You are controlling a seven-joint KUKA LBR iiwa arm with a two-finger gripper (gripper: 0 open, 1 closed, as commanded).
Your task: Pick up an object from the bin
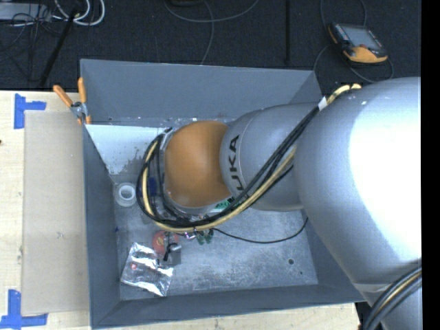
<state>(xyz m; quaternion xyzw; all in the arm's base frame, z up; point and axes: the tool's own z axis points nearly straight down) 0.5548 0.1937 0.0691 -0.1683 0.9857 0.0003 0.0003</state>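
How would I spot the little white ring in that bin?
Look into the grey metal bin, left of the arm's orange cover. The white ring lies flat on the floor by the left wall. It is round and plain, unlike the crinkled clear bag lower in the view.

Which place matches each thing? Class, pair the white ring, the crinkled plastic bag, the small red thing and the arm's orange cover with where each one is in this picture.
Things:
1. white ring
2. crinkled plastic bag
3. small red thing
4. orange cover

Places:
A. lower-left corner of the bin floor
B. on the arm, over the bin's middle
C. by the left wall, left of the arm's cables
D. between the bag and the arm's cables

Pairs: 1-C, 2-A, 3-D, 4-B.
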